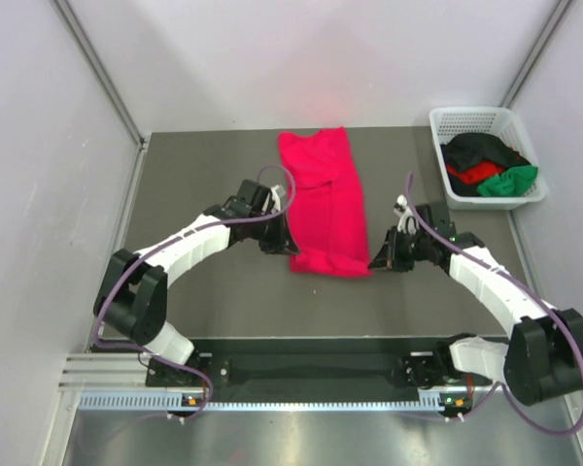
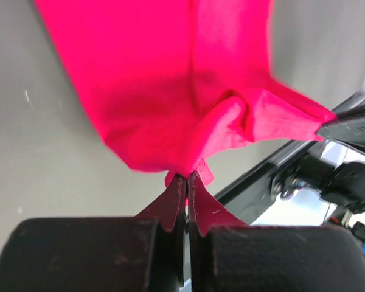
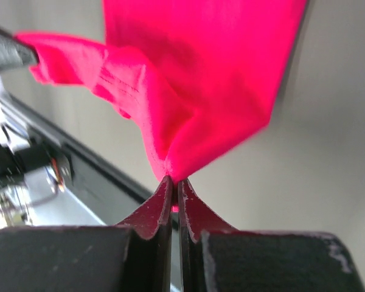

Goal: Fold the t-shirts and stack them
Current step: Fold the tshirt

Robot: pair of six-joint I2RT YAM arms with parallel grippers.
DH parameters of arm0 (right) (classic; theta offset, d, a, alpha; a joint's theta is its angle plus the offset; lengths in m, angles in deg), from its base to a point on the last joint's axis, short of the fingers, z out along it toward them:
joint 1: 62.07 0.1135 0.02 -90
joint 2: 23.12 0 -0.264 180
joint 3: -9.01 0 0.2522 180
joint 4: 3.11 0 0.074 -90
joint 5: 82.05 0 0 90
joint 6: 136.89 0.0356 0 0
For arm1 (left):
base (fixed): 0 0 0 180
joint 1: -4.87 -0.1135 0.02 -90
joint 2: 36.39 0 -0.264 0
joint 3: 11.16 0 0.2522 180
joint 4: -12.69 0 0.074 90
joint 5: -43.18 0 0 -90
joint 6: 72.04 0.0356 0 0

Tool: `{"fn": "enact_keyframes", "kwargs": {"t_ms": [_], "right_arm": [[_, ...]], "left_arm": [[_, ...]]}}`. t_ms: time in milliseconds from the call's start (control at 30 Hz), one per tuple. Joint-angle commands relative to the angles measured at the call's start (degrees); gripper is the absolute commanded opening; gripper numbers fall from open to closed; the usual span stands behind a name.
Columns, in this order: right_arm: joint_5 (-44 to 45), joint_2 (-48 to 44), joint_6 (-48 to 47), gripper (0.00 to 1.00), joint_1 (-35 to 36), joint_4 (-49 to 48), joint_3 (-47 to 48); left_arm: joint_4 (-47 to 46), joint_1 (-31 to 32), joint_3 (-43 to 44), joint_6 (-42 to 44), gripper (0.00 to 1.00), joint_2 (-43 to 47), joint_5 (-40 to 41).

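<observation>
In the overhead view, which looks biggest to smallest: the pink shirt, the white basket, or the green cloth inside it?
1. Bright crimson-pink cloth t-shirt
2. White plastic mesh basket
3. Crumpled green cloth in it
Similar distance from camera, so order holds.

I work over a matte grey-brown bench (image 1: 204,175) boxed in by plain white walls (image 1: 39,146) at left, back and right, with slim aluminium posts (image 1: 102,73) in the far corners, a ribbed metal rail (image 1: 272,401) along the near edge, and soft, even light.
</observation>
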State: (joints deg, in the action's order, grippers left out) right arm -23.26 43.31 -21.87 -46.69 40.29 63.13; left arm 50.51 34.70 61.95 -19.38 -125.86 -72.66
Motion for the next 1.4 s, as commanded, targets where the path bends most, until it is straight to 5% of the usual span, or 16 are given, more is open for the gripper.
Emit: {"fn": "enact_keyframes", "kwargs": {"t_ms": [0,433,1033,1100,1167,1367], "right_arm": [[-0.8,3.0,-0.4,0.00,-2.7,-7.3,5.7],[0.4,20.2,-2.9,0.00,-5.3,-15.8,21.2],[-1.6,44.4,-5.2,0.02,-6.5,-15.1,42.3],[-0.9,45.9,-5.3,0.24,-6.5,-14.4,44.3],[-0.1,46.1,-5.6,0.49,-6.8,-13.4,44.5],[0.4,37.5,-8.0,0.53,-11.1,-8.0,37.2]], "left_arm": [[-1.8,-1.9,5.0,2.8,0.00,0.5,0.0],[-7.1,-6.4,12.4,5.9,0.00,-8.9,-0.3],[-7.4,-7.9,26.2,10.1,0.00,-24.2,5.1],[-6.0,-7.9,27.2,10.6,0.10,-25.0,7.6],[-4.6,-7.8,27.8,11.0,0.34,-24.5,10.5],[0.6,-7.8,23.9,12.6,0.54,-14.4,17.3]]}}
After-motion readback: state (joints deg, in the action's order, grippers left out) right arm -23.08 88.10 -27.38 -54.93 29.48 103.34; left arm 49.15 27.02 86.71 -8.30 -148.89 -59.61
